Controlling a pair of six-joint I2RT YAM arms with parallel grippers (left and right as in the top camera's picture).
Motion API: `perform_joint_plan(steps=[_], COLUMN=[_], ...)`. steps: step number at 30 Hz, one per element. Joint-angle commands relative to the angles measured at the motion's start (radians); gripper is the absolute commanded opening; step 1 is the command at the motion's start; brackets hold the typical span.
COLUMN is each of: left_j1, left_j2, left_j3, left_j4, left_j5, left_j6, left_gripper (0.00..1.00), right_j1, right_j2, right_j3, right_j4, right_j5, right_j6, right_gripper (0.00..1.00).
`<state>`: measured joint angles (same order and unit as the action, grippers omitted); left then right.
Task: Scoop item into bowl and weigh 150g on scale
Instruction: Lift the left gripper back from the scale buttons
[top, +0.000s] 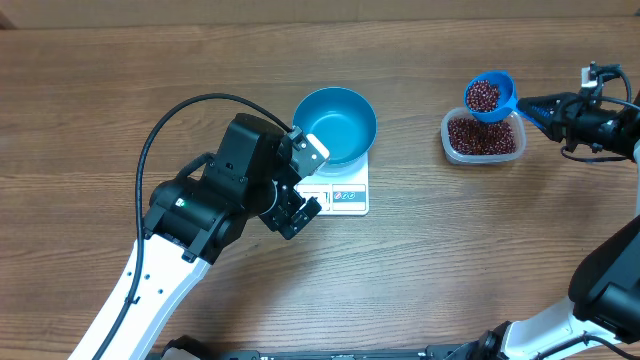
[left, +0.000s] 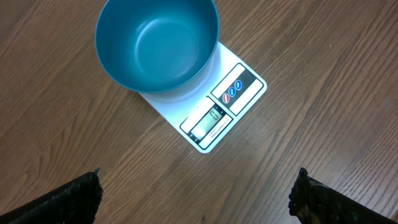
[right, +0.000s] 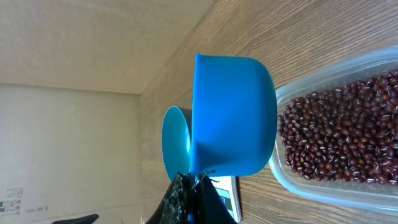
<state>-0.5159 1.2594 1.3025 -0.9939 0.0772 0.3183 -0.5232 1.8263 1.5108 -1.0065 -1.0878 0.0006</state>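
Note:
The empty blue bowl (top: 335, 122) (left: 155, 43) stands on the white scale (top: 345, 195) (left: 214, 115) at mid-table. My left gripper (top: 308, 178) (left: 198, 177) hovers open just left of the scale, with nothing between its fingers. Dark red-brown beans (top: 482, 135) (right: 339, 137) fill a clear tub (top: 512, 150) at the right. My right gripper (top: 548, 108) (right: 198, 180) is shut on the handle of a small blue scoop (top: 505, 95) (right: 233, 121). The scoop is held above the tub's far edge and carries a heap of beans (top: 483, 96).
The left arm's black cable (top: 165, 130) loops over the table left of the bowl. The right arm's base (top: 435, 351) stands at the lower right. Bare wooden tabletop lies between the scale and the tub.

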Motion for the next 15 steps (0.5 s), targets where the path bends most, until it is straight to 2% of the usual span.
perform_joint_plan(steps=[1, 15], left_j1=[0.007, 0.007], left_j2=[-0.003, -0.003], left_j3=[0.023, 0.023], left_j4=[0.007, 0.006], left_j5=[-0.007, -0.007], left_j6=[0.018, 0.018], left_gripper=[1.00, 1.00], right_j1=[-0.005, -0.005], right_j2=[0.006, 0.005], right_j3=[-0.006, -0.003], right_j4=[0.006, -0.002], right_j5=[-0.019, -0.051], right_j6=[-0.002, -0.002], right_gripper=[0.04, 0.04])
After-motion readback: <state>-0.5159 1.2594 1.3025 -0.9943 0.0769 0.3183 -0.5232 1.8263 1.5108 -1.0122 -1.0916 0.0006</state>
